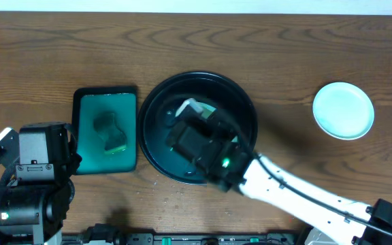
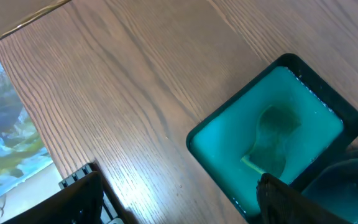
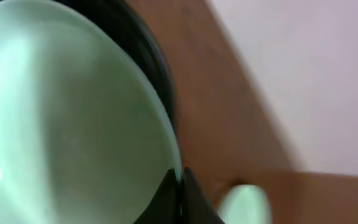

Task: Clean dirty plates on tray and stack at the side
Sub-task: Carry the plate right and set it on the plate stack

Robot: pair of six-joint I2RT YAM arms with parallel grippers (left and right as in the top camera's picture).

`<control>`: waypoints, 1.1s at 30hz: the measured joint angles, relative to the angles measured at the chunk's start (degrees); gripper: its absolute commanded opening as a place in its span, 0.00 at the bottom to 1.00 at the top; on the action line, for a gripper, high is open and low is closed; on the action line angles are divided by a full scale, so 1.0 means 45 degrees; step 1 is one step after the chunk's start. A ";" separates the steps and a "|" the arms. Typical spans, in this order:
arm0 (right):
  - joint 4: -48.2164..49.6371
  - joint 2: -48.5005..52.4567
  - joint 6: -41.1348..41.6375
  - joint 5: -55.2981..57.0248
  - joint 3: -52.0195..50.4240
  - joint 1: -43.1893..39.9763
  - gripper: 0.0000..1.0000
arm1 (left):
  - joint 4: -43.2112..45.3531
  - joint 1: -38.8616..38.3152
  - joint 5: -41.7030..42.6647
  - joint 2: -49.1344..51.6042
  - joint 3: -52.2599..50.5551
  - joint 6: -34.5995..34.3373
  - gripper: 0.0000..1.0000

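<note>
Mint plate (image 1: 203, 107) is held up over the round black tray (image 1: 154, 102) mid-table, and from overhead we mostly see the right arm (image 1: 284, 187) reaching in over it, so the plate's largely covered. A second plate (image 1: 344, 110) sits alone on the wood well off to the right. Left of the round tray there's a small rectangular green tray (image 1: 77, 129) with a sponge (image 1: 111, 131) in it.

Left wrist cam: the left gripper (image 2: 179, 193) is spread wide with nothing in it, hanging over bare table just beside the green tray (image 2: 197, 140) and sponge (image 2: 275, 134).

Right wrist cam: the right gripper (image 3: 180, 183) is pinched tight on the mint plate's (image 3: 73, 124) rim, black tray rim (image 3: 151, 53) right behind it. The plate is off the tray.
</note>
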 measured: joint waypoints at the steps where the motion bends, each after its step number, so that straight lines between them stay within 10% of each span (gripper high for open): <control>1: 0.0019 -0.0024 0.0695 -0.0801 0.0000 -0.0393 0.01 | 0.0000 0.0000 0.0005 0.0000 0.0000 -0.0005 0.80; 14: 0.0466 -0.0034 0.7810 -0.8272 0.0010 -0.7237 0.01 | -0.0005 0.0000 0.0000 0.0000 0.0000 0.0000 0.80; 33: -0.1690 -0.0019 0.9262 -1.1220 0.0024 -1.8889 0.01 | 0.0000 0.0000 0.0000 0.0000 0.0000 -0.0005 0.80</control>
